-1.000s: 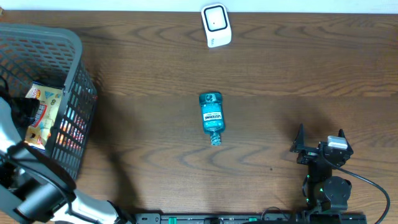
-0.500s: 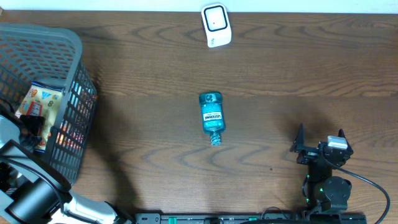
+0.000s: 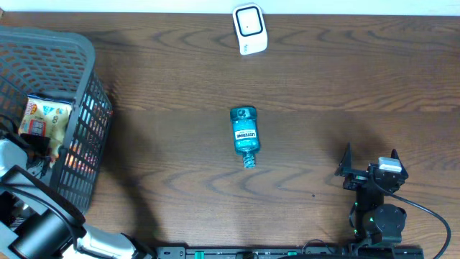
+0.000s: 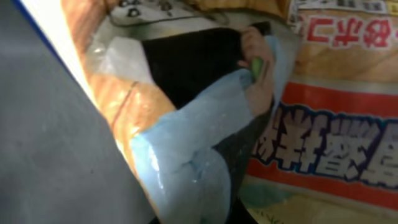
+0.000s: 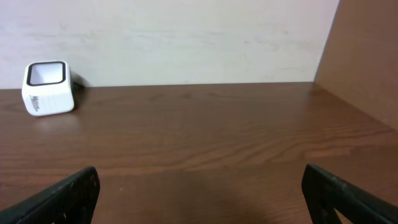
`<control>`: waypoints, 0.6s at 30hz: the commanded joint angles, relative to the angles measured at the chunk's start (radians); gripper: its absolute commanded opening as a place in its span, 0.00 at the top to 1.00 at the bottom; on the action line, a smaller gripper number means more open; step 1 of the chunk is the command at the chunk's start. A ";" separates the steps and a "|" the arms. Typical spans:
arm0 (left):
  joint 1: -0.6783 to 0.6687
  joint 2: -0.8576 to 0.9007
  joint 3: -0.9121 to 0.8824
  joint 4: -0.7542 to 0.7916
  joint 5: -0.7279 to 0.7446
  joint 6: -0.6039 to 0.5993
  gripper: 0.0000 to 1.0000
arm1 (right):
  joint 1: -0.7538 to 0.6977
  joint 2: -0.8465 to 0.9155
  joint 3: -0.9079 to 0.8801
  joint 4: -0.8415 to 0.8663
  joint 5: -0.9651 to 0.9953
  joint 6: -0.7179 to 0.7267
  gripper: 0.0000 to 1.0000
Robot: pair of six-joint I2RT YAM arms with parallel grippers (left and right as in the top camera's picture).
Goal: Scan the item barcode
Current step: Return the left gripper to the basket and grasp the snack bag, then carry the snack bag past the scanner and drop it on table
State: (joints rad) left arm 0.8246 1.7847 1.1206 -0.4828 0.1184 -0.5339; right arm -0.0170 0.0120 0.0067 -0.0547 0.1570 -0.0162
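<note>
Pinching the snack packet (image 3: 44, 115) inside the basket (image 3: 66, 44) at the left end of the bench (image 3: 345, 79): left claw (image 3: 36, 142) is down among the contents, jaws drawn together. The left wrist view is filled with printed film (image 4: 329, 143), bunched and very close, so the grip looks to be on the packet's wrapper. I cannot see where the barcode sits.

Right claw (image 3: 370, 157) is parked near the near edge, right side, jaws wide apart and holding nothing. It faces the far edge.

Scanner (image 3: 249, 29) stands at the far edge, about mid-bench, window up. It also shows in the right wrist view (image 5: 46, 88).

Mouthwash bottle (image 3: 244, 135) lies on its side mid-bench. Its long axis runs far edge to near edge, with the cap toward the near edge.

Key relation: the scanner lies well apart from the packet, off toward the far edge and the right end. The packet's long axis runs roughly far-to-near in the basket. The left arm is the one on the packet. Judged next: lift clear of the basket wall, then carry across to the scanner.
</note>
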 commanded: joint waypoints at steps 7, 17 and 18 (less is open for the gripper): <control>0.000 -0.339 0.045 -0.050 0.080 0.006 0.92 | 0.005 -0.005 -0.001 -0.002 0.009 -0.015 0.01; 0.000 -0.750 0.045 -0.035 0.154 -0.157 0.93 | 0.005 -0.005 -0.001 -0.002 0.009 -0.015 0.01; 0.000 -0.788 0.045 -0.014 0.217 -0.161 0.93 | 0.005 -0.005 -0.001 -0.002 0.009 -0.015 0.01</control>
State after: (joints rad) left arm 0.8238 1.0744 1.1385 -0.5274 0.2138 -0.6266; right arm -0.0170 0.0120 0.0067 -0.0551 0.1566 -0.0158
